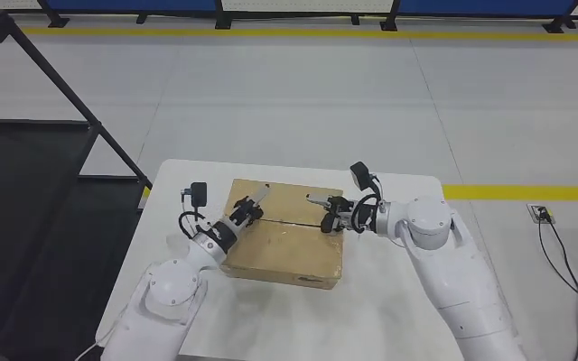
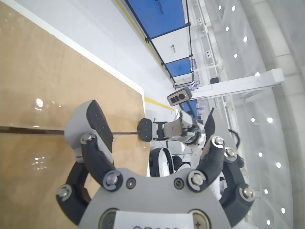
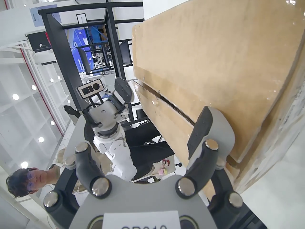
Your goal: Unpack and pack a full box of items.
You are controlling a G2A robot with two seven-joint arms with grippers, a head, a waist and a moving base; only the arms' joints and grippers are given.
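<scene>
Bright, even light throughout. Round ceiling lamps (image 2: 245, 39) show as white dots in both wrist views, and they glint in small patches on the glossy top of the box (image 2: 59, 72). The white table (image 1: 379, 293) and pale floor (image 1: 298, 99) reflect strongly. Wrist views bend straight lines toward their edges.

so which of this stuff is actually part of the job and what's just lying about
Job: cardboard box, closed, on the table; left gripper and right gripper, both open, at its top seam.
Lying about: black rack beside the table; cable on the floor.
</scene>
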